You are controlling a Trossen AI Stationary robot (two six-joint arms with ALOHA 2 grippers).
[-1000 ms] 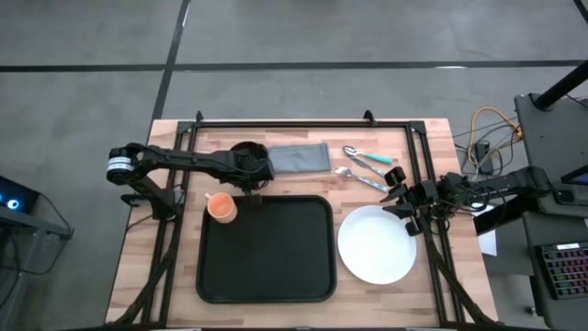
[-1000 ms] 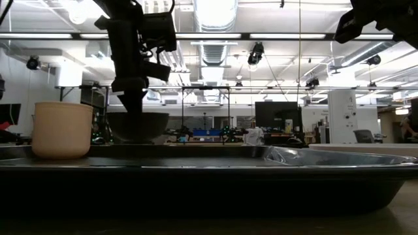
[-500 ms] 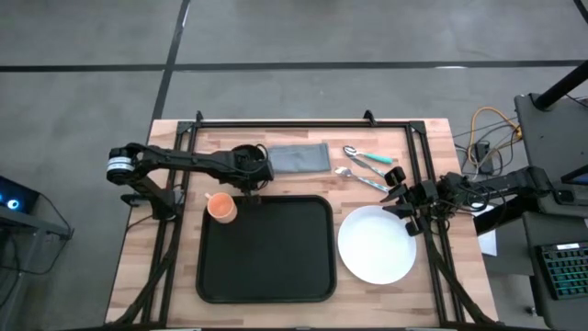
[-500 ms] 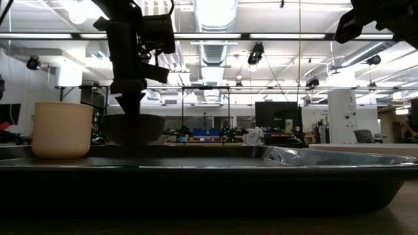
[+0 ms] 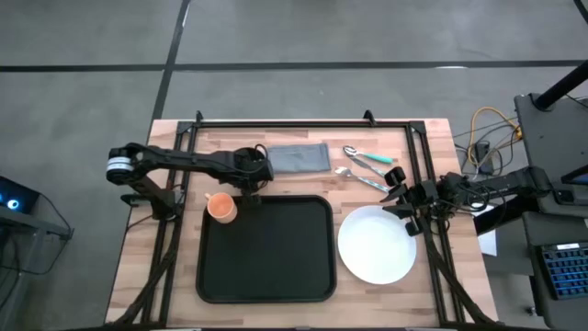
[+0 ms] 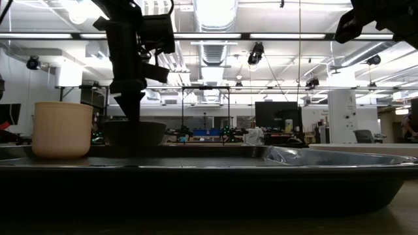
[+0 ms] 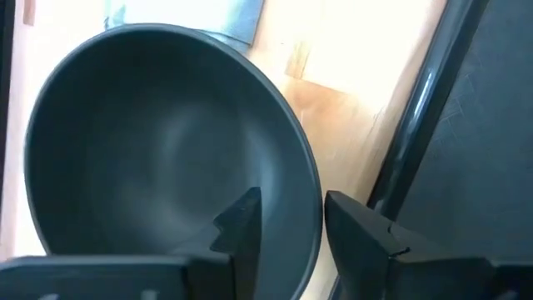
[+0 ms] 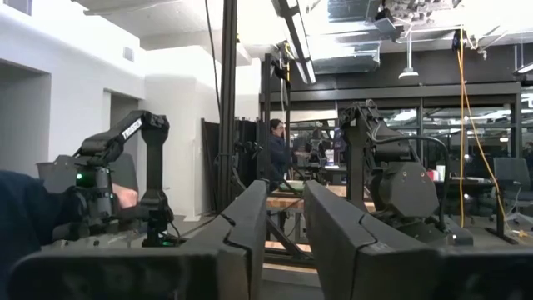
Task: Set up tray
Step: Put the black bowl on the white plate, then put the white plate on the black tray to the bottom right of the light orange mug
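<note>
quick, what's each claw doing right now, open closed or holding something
Left claw: straddling the rim of the dark bowl, one finger inside, one outside, just beyond the tray.
Right claw: open, holding nothing, raised off the table's right edge.

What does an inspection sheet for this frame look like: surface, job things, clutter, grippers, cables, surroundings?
Surface: wooden table with a dark frame.
Job things: black tray flat, nothing on it but an orange cup at its far left corner; white plate to its right; dark bowl beyond its far edge.
Clutter: grey cloth and utensils at the far side.
Grippers: left gripper opening at the bowl's rim; right gripper open, parked off the plate's right side, pointing into the room.
Cables: orange and dark cables off the table's right.
Surroundings: lab with other robot arms; a person far off.
</note>
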